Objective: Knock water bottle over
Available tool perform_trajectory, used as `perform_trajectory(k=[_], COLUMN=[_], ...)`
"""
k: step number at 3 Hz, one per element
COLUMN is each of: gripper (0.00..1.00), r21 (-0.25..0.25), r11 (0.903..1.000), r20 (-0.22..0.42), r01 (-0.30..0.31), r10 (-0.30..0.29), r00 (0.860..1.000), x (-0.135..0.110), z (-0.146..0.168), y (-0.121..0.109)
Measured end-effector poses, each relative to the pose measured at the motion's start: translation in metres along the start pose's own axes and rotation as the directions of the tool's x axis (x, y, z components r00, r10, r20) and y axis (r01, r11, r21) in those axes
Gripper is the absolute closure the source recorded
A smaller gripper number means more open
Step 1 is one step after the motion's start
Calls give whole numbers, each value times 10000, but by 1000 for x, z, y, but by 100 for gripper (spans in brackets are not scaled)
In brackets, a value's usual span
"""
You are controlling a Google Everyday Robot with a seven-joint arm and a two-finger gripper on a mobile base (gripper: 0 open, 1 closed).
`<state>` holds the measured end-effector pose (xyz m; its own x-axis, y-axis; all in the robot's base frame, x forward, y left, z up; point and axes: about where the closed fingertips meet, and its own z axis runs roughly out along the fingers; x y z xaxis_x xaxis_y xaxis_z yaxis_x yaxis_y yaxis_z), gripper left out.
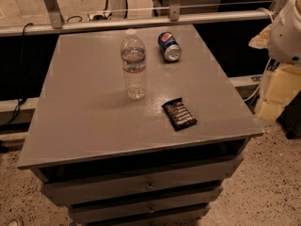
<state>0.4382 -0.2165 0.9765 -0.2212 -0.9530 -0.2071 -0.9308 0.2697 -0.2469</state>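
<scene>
The water bottle [134, 65] is clear ribbed plastic with a white cap and a label band. It stands upright near the middle of the grey cabinet top [84, 112], toward the back. My arm hangs at the right edge of the view, with the gripper [275, 95] off the cabinet's right side and well apart from the bottle.
A blue soda can [169, 46] lies on its side behind and to the right of the bottle. A flat black snack packet [179, 114] lies in front and to the right of it. The cabinet has drawers [146, 185] below. A metal rail [141, 21] runs behind it.
</scene>
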Motion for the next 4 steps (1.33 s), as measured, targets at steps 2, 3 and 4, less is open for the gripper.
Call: perform_trajectory(k=[2,3,4], gripper=[0,0,0], r21=[-45,-288,-541], r11=[9998,9983,9964], r20=[844,1942,3506], r01=[-218,-516,-648], r10=[221,563,797], r00=[9962,9793,9331], x=[-23,-52,-93], z=[21,48,72], y=[-14,-32,-45])
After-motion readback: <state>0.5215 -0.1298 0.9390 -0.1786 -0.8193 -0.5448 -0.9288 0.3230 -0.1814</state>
